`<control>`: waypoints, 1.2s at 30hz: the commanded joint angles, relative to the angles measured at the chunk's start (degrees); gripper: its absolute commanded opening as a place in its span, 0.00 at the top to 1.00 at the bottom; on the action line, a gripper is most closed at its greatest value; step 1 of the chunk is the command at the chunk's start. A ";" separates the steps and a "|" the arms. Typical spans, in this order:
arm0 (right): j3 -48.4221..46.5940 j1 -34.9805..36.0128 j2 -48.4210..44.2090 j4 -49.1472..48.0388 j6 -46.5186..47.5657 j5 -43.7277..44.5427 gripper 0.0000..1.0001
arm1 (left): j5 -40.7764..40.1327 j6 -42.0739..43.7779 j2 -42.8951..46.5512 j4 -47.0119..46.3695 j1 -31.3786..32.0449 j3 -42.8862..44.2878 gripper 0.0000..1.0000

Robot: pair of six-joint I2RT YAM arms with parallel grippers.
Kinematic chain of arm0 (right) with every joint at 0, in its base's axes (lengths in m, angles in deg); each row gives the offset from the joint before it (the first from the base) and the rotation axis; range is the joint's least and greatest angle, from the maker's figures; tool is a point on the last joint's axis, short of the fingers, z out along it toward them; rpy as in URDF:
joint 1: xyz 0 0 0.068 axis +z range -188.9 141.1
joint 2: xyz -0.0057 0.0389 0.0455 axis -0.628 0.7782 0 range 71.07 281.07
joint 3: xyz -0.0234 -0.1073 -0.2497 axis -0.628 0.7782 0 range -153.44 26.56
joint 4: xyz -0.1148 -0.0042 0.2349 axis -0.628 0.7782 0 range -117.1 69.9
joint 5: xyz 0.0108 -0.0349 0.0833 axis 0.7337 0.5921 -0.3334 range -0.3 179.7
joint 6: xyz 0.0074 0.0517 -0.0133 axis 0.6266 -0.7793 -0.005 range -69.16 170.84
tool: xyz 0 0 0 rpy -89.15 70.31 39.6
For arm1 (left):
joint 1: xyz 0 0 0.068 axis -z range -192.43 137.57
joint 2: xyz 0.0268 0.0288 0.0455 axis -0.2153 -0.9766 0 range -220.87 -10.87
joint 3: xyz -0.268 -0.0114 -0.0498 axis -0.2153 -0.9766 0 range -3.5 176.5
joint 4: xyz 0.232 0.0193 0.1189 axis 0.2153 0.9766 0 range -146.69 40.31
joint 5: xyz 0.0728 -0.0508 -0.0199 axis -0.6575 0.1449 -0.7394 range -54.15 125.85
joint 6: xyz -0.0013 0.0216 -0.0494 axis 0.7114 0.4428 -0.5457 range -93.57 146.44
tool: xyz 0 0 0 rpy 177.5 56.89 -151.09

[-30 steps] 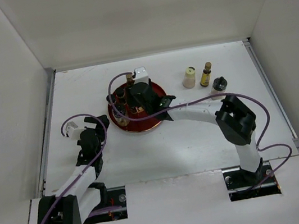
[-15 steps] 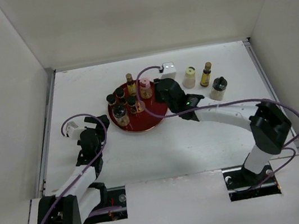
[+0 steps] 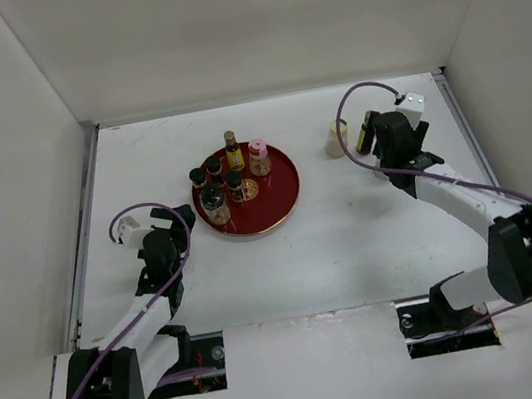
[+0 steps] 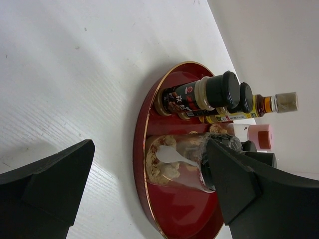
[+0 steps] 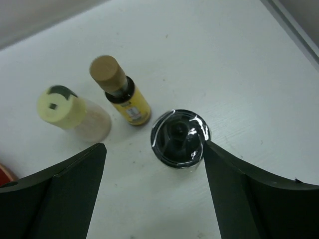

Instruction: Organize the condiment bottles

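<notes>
The condiment bottles stand in two groups. On the round red tray (image 3: 281, 197) are an amber gold-capped bottle (image 3: 233, 148), a pink-capped one (image 3: 259, 156), dark black-capped ones (image 3: 213, 167) and a glass jar (image 3: 214, 205). At the back right stand a cream bottle (image 5: 72, 112), an amber bottle (image 5: 119, 92) and a black-lidded jar (image 5: 178, 138). My right gripper (image 5: 154, 145) hangs open above that jar, which sits close to its right finger, and hides it in the top view. My left gripper (image 4: 149, 144) is open, left of the tray, facing the glass jar (image 4: 184, 162).
White walls close the table at the back and both sides. The right arm (image 3: 469, 203) arches along the right side, with its purple cable looping above it. The left arm (image 3: 145, 300) lies along the left near side. A gold rim (image 4: 139, 164) edges the tray.
The right arm swung away from the tray to the back right, over the three bottles there, and its gripper opened wide. The pink-capped bottle stands uncovered on the tray. The left arm stayed still.
</notes>
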 commanded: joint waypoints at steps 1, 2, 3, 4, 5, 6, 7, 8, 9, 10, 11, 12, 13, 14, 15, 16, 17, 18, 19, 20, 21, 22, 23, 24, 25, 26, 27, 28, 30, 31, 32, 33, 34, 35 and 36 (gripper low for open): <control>-2.02 -2.13 4.51 2.83 1.97 -0.81 0.14 | -0.54 0.37 0.74 -2.42 0.30 0.35 0.00; -2.54 -2.75 5.66 2.92 2.32 -1.68 0.13 | -0.80 0.37 0.75 -2.42 0.21 0.26 0.00; -2.72 -3.10 6.45 2.66 2.41 -2.56 0.12 | -0.54 0.37 0.75 -2.42 0.12 0.26 0.00; -2.81 -3.45 7.15 2.05 2.42 -3.18 0.12 | -0.28 0.28 0.66 -2.42 0.12 0.26 0.00; -2.99 -3.89 7.77 1.70 2.50 -3.54 0.12 | -0.10 0.37 0.75 -2.42 0.21 0.35 0.00; -3.16 -4.16 8.21 1.60 2.42 -3.63 0.12 | -0.19 0.37 0.83 -2.42 0.30 0.43 0.00; -3.25 -4.77 8.65 1.43 2.24 -3.54 0.12 | -0.45 0.45 0.92 -2.42 0.38 0.44 0.00; -3.34 -5.30 8.83 1.43 2.15 -3.71 0.12 | -0.63 0.46 0.66 -2.42 0.39 0.44 0.00; -3.51 -5.74 9.09 1.34 2.06 -3.80 0.12 | -0.71 0.37 0.14 -2.51 0.39 0.35 0.00; -3.52 -6.09 9.36 0.99 1.98 -3.80 0.12 | -0.45 0.19 -0.48 -2.51 0.39 0.52 0.00; -3.60 -6.44 9.62 0.38 2.06 -3.80 0.12 | -0.19 0.10 -0.83 -2.51 0.39 0.70 0.00; -3.69 -6.71 9.97 -0.06 2.15 -3.89 0.12 | 0.25 0.10 -1.10 -2.59 0.47 0.87 0.00; -3.69 -6.88 10.41 -0.24 1.98 -4.33 0.13 | 0.34 0.10 -1.19 -2.68 0.56 0.96 0.00; -3.87 -7.23 11.02 -0.42 1.98 -4.94 0.15 | 0.17 0.19 -1.27 -2.86 0.65 0.96 0.00; -4.04 -7.50 11.55 -0.42 1.98 -5.47 0.16 | -0.10 0.19 -1.45 -3.12 0.74 0.88 0.00; -4.13 -7.85 11.99 -0.42 1.89 -5.99 0.17 | -0.19 0.10 -1.80 -3.30 0.74 0.79 0.00; -4.13 -7.94 12.26 -0.50 1.71 -6.26 0.17 | 0.16 0.10 -2.06 -3.30 0.65 0.79 0.00; -4.04 -7.94 12.43 -0.68 1.36 -6.61 0.19 | 0.42 0.02 -2.15 -3.38 0.56 0.79 0.00; -3.87 -7.85 12.52 -0.94 1.01 -6.96 0.23 | 0.69 0.02 -1.81 -3.38 0.56 0.79 0.00; -3.69 -7.68 12.61 -1.12 0.83 -7.05 0.28 | 0.52 0.10 -1.37 -3.38 0.56 0.79 0.00; -3.52 -7.68 12.35 -1.30 0.75 -6.71 0.32 | 0.25 0.28 -0.93 -3.38 0.56 0.70 0.00; -3.08 -7.68 11.74 -1.47 0.75 -6.27 0.36 | -0.18 0.28 -0.75 -3.38 0.65 0.53 0.00; -2.47 -7.68 10.69 -1.99 0.75 -5.57 0.42 | -0.45 0.28 -0.75 -3.38 0.74 0.52 0.00; -1.68 -7.15 9.11 -2.61 0.92 -4.52 0.45 | -0.19 0.11 -0.92 -3.38 0.74 0.52 0.00; -0.89 -5.93 7.35 -3.14 1.10 -3.37 0.45 | 0.16 0.02 -0.92 -3.30 0.74 0.52 0.00; -0.18 -4.35 5.42 -3.32 1.44 -2.23 0.46 | 0.34 0.02 -0.66 -3.21 0.65 0.52 0.00; 0.00 -3.29 3.92 -2.71 1.54 -1.79 0.46 | 0.17 0.28 0.04 -3.21 0.56 0.52 0.00; 0.35 -1.28 1.30 -2.18 1.71 -1.61 0.47 | -0.10 0.37 0.48 -3.04 0.65 0.35 0.00; 0.18 1.89 -1.87 -1.13 1.97 -1.96 0.47 | -0.98 0.37 0.75 -3.30 0.74 0.00 0.00; -0.17 3.56 -3.02 -0.77 1.63 -2.31 0.48 | -0.98 0.37 0.66 -3.04 0.74 0.08 0.00; -0.70 5.75 -3.64 -0.94 1.62 -3.09 0.48 | -0.63 0.19 0.66 -3.03 0.74 0.17 0.00; -1.49 7.86 -3.65 -1.12 1.54 -3.71 0.48 | -0.54 0.28 0.66 -2.95 0.74 0.26 0.00; -2.54 9.79 -2.95 -1.47 1.19 -4.24 0.48 | -0.54 0.37 0.83 -2.95 0.82 0.26 0.00; -3.85 11.90 -1.47 -2.34 0.92 -4.85 0.47 | -0.80 0.37 0.92 -2.95 0.82 0.26 0.00; -5.43 13.84 0.55 -3.48 1.01 -5.55 0.47 | -0.98 0.37 0.75 -3.21 0.82 0.17 0.00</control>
